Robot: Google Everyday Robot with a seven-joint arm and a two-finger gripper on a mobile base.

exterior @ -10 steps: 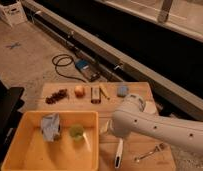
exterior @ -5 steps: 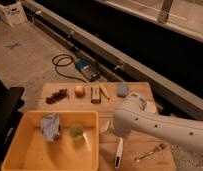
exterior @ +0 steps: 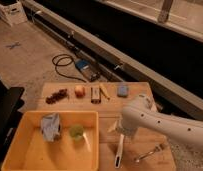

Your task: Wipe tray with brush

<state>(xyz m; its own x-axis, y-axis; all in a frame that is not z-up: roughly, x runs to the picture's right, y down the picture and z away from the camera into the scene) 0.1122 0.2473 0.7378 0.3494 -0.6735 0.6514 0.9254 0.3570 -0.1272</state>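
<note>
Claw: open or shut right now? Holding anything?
Claw: open, holding nothing, right over the handle of the brush, which lies beside the tray.

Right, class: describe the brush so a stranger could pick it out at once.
Find the wooden table, then the yellow tray at its near left corner. Just right of the tray, under the gripper of the white arm, lies the brush. It is long, slim and white, unlike the small metal fork further right.
</note>
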